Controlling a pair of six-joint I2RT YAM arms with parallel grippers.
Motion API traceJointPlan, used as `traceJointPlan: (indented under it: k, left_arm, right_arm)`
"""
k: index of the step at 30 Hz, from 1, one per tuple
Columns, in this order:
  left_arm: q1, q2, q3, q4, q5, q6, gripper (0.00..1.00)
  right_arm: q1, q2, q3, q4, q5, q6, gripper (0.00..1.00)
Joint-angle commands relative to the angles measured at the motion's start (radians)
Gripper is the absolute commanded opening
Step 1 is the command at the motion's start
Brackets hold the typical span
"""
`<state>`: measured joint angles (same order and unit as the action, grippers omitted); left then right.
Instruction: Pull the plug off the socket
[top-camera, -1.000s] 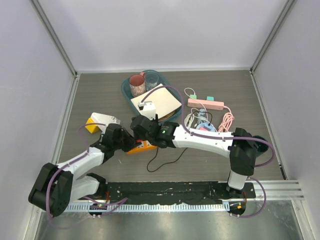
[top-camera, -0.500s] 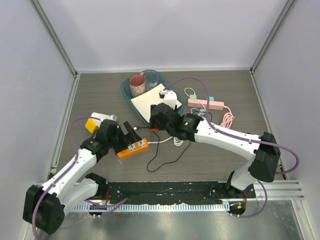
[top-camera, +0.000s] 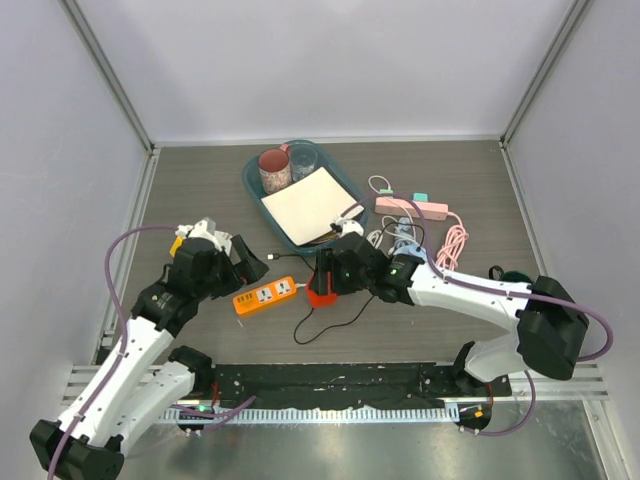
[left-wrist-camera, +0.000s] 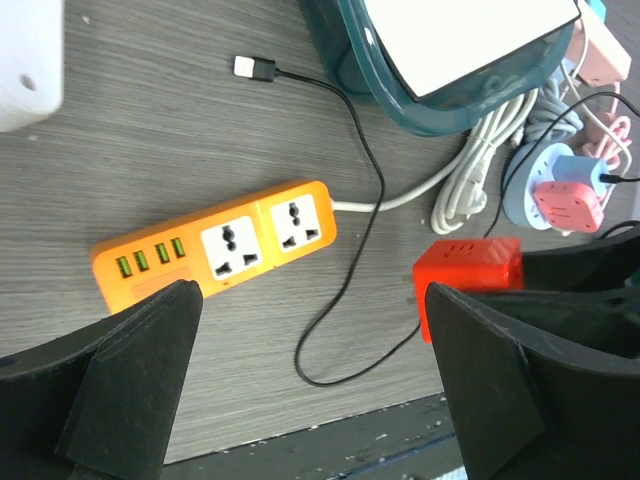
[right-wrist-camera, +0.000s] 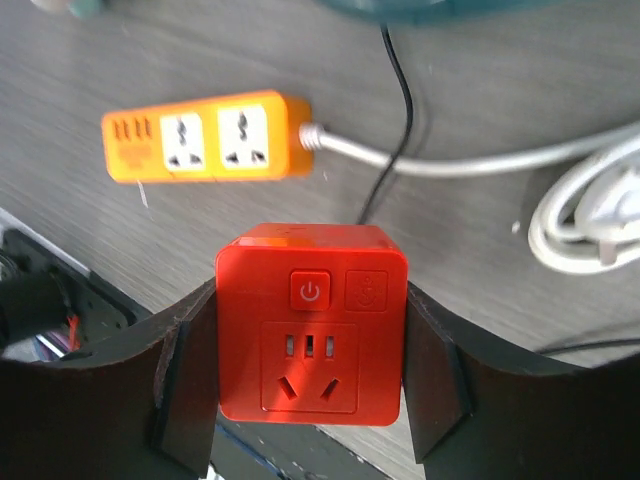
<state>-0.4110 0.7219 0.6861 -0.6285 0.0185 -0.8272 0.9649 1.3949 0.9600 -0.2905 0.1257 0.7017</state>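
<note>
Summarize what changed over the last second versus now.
The left gripper opened and drew back from the orange power strip to its left. The right gripper, shut on the red cube adapter, carried it away from the strip, up toward the teal tray, then back down beside the strip's cord end. The strip, tray and pink power strip stayed put.
</note>
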Motion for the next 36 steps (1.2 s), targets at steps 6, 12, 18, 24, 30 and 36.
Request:
traceJointPlan:
  k: [6, 12, 18, 24, 30, 36]
  left_arm:
    - [0.005, -0.064, 0.063, -0.062, -0.086, 0.118, 1.0]
    - [0.003, -0.058, 0.047, -0.05, -0.075, 0.119, 1.0]
    - [0.003, -0.061, 0.038, -0.043, -0.094, 0.115, 1.0]
    - [0.003, -0.022, 0.039, -0.037, -0.078, 0.117, 1.0]
    - [0.003, -0.024, 0.04, -0.034, -0.084, 0.117, 1.0]
    - [0.005, -0.024, 0.041, -0.037, -0.081, 0.117, 0.99]
  right_arm:
    - [0.001, -0.079, -0.162, 0.198, -0.084, 0.059, 0.02]
    - [0.001, -0.005, -0.19, 0.249, -0.112, 0.077, 0.06]
    - [0.001, 0.0, -0.234, 0.318, -0.155, 0.113, 0.12]
    - [0.003, 0.026, -0.26, 0.338, -0.166, 0.134, 0.17]
    - [-0.002, 0.007, -0.287, 0.343, -0.141, 0.151, 0.36]
    - [-0.048, -0.014, -0.271, 0.298, -0.138, 0.125, 0.68]
